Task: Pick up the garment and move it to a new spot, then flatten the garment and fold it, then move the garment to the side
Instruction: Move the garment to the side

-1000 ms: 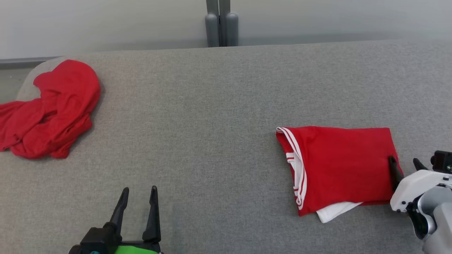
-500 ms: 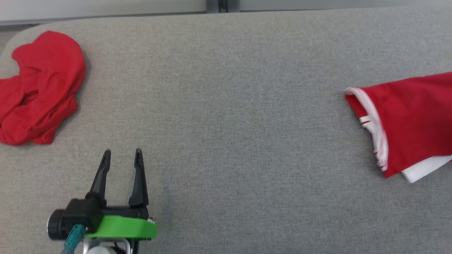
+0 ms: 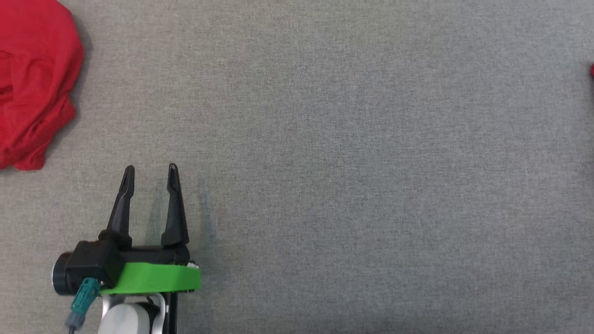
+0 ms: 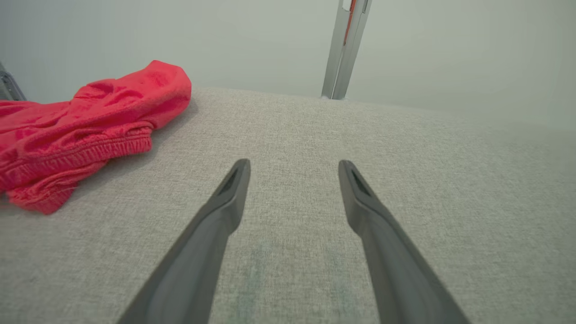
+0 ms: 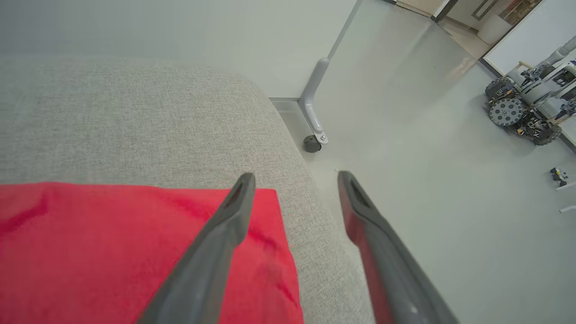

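A folded red garment point(image 5: 112, 247) lies flat at the table's right end, its corner close to the rounded edge. My right gripper point(image 5: 294, 175) hovers open over that corner, one finger above the cloth and the other past the table edge, with nothing between them. In the head view only a red sliver point(image 3: 592, 70) of it touches the right border. My left gripper point(image 3: 149, 168) stands open and empty over bare table at the lower left, fingers apart point(image 4: 292, 164).
A second, crumpled red garment point(image 3: 32, 79) lies at the far left, up and left of the left gripper point(image 4: 90, 126). The grey fabric table point(image 3: 348, 162) ends at the right above the floor point(image 5: 427, 180), with a caster leg point(image 5: 312, 112) and another robot point(image 5: 522, 108) beyond.
The head camera has dipped toward the table. The folded garment has gone rightward relative to the crumpled one and almost out of the head view; the right gripper has left that view.
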### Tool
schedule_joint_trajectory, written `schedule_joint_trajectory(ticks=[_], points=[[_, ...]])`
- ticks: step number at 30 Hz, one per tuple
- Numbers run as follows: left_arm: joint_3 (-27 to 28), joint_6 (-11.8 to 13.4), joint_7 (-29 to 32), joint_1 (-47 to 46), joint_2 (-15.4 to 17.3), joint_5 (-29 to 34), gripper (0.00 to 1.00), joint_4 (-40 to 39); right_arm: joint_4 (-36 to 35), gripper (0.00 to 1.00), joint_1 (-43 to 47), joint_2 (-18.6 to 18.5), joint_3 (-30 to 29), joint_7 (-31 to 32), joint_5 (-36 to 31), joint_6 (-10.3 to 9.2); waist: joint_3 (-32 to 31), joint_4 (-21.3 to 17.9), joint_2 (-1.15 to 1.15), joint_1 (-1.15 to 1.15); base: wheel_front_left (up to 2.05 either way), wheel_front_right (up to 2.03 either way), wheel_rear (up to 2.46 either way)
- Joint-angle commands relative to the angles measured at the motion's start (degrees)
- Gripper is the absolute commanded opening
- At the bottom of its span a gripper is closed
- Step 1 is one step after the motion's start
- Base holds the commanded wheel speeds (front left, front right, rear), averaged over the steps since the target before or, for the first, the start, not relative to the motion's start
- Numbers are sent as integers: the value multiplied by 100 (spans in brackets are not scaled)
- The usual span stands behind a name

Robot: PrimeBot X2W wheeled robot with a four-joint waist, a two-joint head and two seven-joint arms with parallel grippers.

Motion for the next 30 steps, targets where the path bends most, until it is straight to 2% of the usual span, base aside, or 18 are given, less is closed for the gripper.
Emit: schedule_joint_trajectory(ticks=[1,4,9,12,14,20,24,30], points=[[74,46,-3,154,17,-65,100,-5,-13,100,-57,38,76,-246,-226,-4,-304,-16,0,-1,0,0,0],[167,82,-3,339,16,-175,100,-55,-234,100,-71,213,135,-604,-508,-5,-623,-124,0,-1,0,0,0],[328,35,-3,796,17,-203,100,74,-1406,100,549,1027,314,-741,-348,-6,-1367,-364,0,-1,0,0,0],[404,-68,-3,1039,19,-273,100,188,-2355,100,1254,1515,270,-739,-431,-6,-1797,-489,0,-1,0,0,0],[444,-166,-3,1187,18,-240,100,264,-3017,100,1897,1970,234,-738,-543,-5,-2033,-564,0,-1,0,0,0],[490,-390,-3,1314,19,-81,100,524,-4284,100,3282,3014,319,-740,-850,-5,-2361,-744,0,-1,0,0,0],[544,-454,-3,1226,18,-48,100,663,-4734,100,3884,3559,455,-740,-956,-5,-2423,-826,0,-1,0,0,0],[554,-503,-3,1240,19,29,100,946,-4818,100,4382,3954,598,-741,-1218,-5,-2466,-900,0,-1,0,0,0]])
